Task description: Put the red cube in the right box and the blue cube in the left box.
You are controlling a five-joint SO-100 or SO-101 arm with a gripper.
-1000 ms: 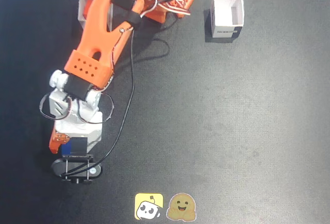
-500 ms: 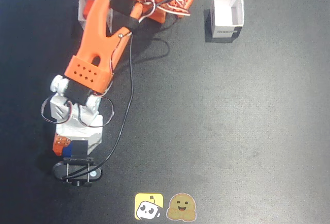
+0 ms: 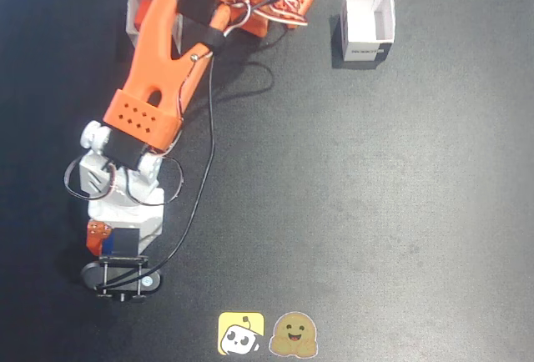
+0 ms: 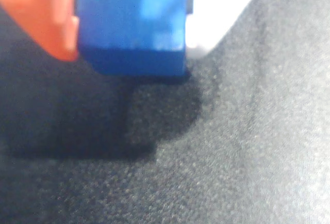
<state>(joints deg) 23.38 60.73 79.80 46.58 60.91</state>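
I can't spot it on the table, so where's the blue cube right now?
The blue cube sits between the gripper fingers at the lower left of the fixed view; the wrist view shows it flanked by orange and white fingers.

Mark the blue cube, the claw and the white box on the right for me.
blue cube (image 4: 131, 25): wrist view, its front face.
claw (image 4: 131, 38): wrist view, midway between its tips.
white box (image 3: 367, 49): fixed view, its front wall.

My arm (image 3: 163, 53) is bright orange printed plastic with black servo blocks, a grid of round holes on one link, and a white wrist housing. Thin black cables loop alongside it. The gripper (image 4: 131, 53) has one orange finger (image 4: 44, 17) and one white.
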